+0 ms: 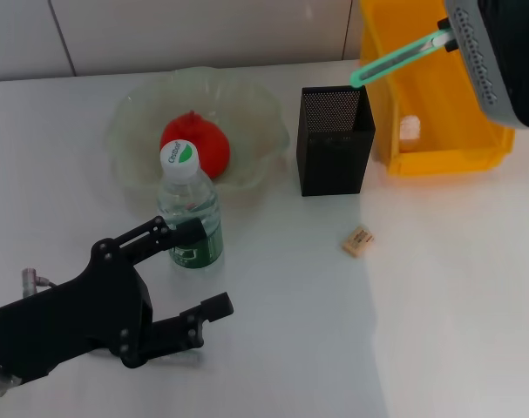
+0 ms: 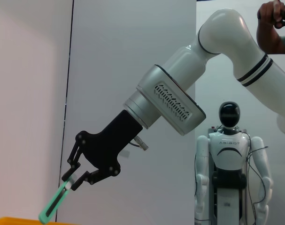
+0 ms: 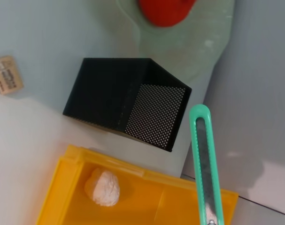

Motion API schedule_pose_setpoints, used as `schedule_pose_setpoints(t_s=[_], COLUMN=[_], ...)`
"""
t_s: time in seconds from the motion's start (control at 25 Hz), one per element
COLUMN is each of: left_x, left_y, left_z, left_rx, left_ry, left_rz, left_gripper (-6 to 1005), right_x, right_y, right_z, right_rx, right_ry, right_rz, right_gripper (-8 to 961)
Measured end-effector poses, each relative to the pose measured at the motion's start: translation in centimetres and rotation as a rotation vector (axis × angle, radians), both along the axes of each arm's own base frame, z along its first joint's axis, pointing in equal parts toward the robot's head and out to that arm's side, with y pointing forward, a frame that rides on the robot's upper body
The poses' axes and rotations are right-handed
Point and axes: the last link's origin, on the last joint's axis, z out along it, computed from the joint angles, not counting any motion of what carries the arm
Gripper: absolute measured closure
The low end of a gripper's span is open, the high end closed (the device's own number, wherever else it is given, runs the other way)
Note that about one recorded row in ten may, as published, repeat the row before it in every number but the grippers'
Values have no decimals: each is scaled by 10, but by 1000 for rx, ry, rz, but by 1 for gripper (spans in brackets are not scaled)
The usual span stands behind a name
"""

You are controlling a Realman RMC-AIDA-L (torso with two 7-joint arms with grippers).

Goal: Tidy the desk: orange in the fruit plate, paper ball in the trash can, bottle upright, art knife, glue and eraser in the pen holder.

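My right gripper (image 1: 445, 33) is shut on the green art knife (image 1: 395, 59), held tilted near the black mesh pen holder (image 1: 334, 144); the left wrist view shows that gripper (image 2: 73, 180) clamping the knife (image 2: 55, 204). In the right wrist view the knife (image 3: 205, 159) hangs beside the pen holder (image 3: 128, 110). The orange (image 1: 197, 144) lies in the clear fruit plate (image 1: 260, 117). The bottle (image 1: 190, 209) stands upright, with my open left gripper (image 1: 207, 268) just in front of it. The eraser (image 1: 358, 240) lies on the desk. The paper ball (image 1: 409, 129) sits in the yellow trash can (image 1: 438, 161). The glue is out of view.
The yellow trash can stands right beside the pen holder at the back right. A white wall runs behind the desk. Another humanoid robot (image 2: 229, 173) stands far off in the left wrist view.
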Motion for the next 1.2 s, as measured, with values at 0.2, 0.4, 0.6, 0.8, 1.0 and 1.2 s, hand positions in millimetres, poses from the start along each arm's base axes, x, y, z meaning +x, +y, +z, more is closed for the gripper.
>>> schedule_pose_setpoints(t_s=[0.2, 0.4, 0.6, 0.8, 1.0, 1.2], left_x=[1, 0, 0, 1, 2, 1], left_y=[0, -1, 0, 1, 1, -1], left_z=[0, -3, -4, -4, -5, -6], left_rx=[1, -6, -5, -5, -3, -5], left_ry=[-5, -13, -10, -10, -13, -15], left_rz=[3, 16, 19, 18, 17, 24], left_gripper=[239, 240, 241, 242, 242, 243], right_x=[-1, 2, 8, 9, 8, 7], right_y=[4, 11, 22, 27, 32, 39], right_z=[-4, -10, -16, -21, -28, -35], right_rx=[-39, -72, -90, -106, -130, -152], right_ry=[-49, -92, -121, -144, -167, -192], right_rz=[35, 50, 47, 57, 66, 72], right_gripper=[785, 785, 785, 785, 786, 786])
